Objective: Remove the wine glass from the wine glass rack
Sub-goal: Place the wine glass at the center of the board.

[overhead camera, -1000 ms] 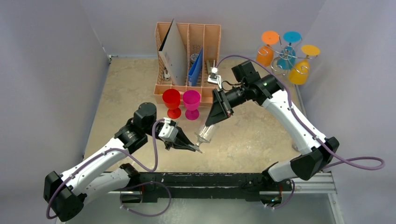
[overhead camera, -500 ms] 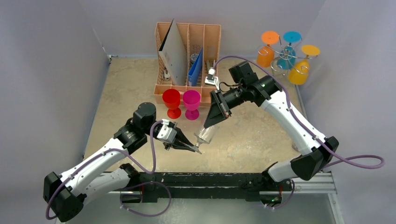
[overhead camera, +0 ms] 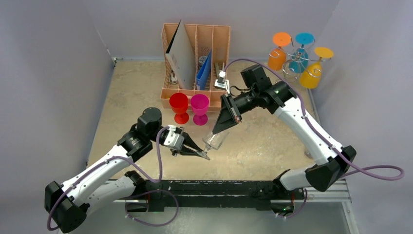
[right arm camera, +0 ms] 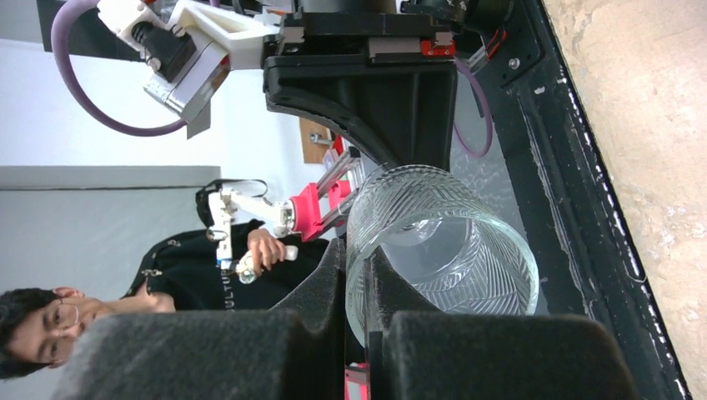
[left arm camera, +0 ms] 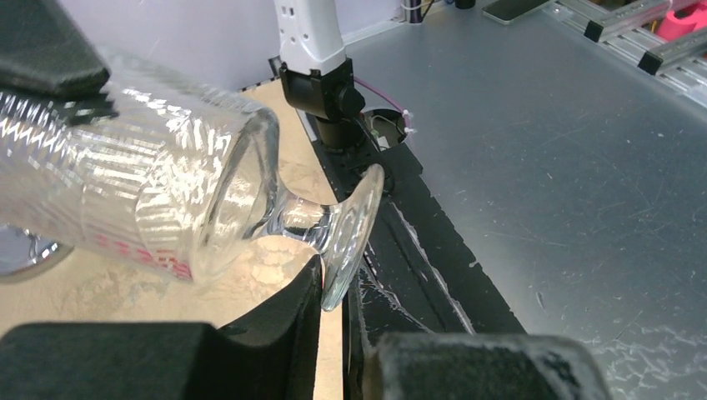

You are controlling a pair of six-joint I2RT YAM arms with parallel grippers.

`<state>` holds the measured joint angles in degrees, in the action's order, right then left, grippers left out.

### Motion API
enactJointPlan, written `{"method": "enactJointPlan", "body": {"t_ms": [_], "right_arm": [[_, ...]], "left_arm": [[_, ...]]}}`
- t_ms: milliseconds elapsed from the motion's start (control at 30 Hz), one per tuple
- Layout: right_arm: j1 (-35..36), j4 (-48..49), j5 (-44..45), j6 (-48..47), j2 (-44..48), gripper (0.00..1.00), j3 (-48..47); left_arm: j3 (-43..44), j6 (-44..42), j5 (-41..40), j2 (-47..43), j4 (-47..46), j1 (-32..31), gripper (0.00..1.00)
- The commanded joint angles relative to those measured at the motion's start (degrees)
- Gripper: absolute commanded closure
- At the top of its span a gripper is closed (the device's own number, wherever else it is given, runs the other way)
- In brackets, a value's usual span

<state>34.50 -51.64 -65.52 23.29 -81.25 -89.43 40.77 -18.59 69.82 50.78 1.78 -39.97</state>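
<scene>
Probably a robotics lab: plain panels wall in the tan surface, and a person nearby grips a white handle.

No legible text or labels except partly readable white lettering on the person's black shirt

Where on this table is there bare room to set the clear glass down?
Bare tabletop left of the peach organiser, and a wide near strip below the held clear glass. Crowded: red glass and pink glass before the organiser; the rack fills the far right corner.
</scene>
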Motion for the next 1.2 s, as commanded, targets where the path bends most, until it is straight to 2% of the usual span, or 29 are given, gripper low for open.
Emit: {"method": "enactJointPlan", "body": {"t_ms": [0, 267, 333, 433, 533, 700, 800, 900, 1000, 1167], "right_arm": [[1.5, 7.0, -1.4, 3.9, 3.8, 1.0, 2.0], [1.5, 7.4, 1.5, 4.0, 4.9, 1.0, 3.5], [1.6, 6.9, 2.4, 3.4, 5.0, 1.0, 3.6], [1.6, 6.1, 4.4, 2.6, 5.3, 1.0, 3.7], [1.6, 6.1, 5.4, 2.1, 5.8, 1.0, 4.0], [1.6, 3.9, 13.3, 0.0, 7.4, 1.0, 4.4], [1.6, 2.2, 20.4, -1.8, 8.3, 1.0, 5.2], [1.7, 1.7, 27.1, -2.2, 8.9, 1.0, 6.2], [2.6, 0.7, 39.6, -2.7, 9.7, 1.0, 6.4], [7.4, -0.6, 59.5, -4.8, 9.4, 1.0, 5.4]], "left_arm": [[1.6, 2.2, -6.0, -0.7, -2.2, 0.2, 0.87], [2.0, 3.0, -7.5, -2.6, 1.2, 0.2, 0.65], [2.2, 2.9, -7.8, -2.7, 2.4, 0.2, 0.56], [2.7, 2.1, -7.9, -2.6, 4.7, 0.2, 0.36], [3.2, 1.3, -8.5, -2.9, 7.3, 0.2, 0.26], [4.8, 0.2, -11.9, -4.2, 12.9, 0.2, 0.2], [5.5, 1.6, -18.7, -5.7, 15.8, 0.2, 0.18], [5.8, 4.9, -29.9, -7.6, 16.7, 0.2, 0.17], [6.2, 5.5, -38.8, -8.8, 18.3, 0.2, 0.15], [7.3, 13.5, -61.9, -9.3, 19.5, 0.2, 0.0]]}}
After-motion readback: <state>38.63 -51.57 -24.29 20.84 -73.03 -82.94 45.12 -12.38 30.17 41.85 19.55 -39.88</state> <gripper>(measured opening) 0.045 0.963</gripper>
